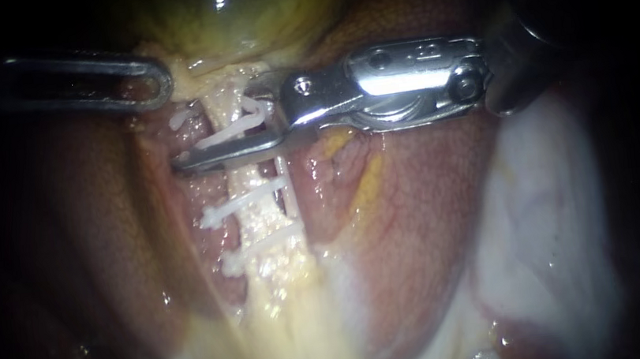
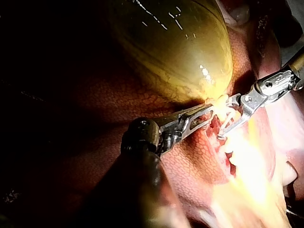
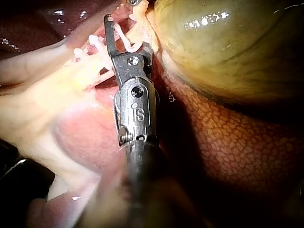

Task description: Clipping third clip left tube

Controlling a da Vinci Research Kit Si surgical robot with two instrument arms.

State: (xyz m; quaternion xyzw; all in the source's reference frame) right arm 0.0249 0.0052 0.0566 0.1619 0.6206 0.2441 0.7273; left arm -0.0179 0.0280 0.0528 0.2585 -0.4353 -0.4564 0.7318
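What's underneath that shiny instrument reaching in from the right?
Under the right instrument runs the pale tube, with a white clip; the stretch behind the metal is hidden.

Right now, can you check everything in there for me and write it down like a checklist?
Surface: liver, reddish-brown and wet, with the greenish gallbladder lying on it.
Job's things: pale tube with two lower clips shut across it; an open clip sits above them.
Clutter: nothing seen.
Instruments: left instrument, tip beside the gallbladder's neck; right instrument, jaws apart, holding the open clip around the tube.
Cables: nothing seen.
Surroundings: dark, nothing seen.
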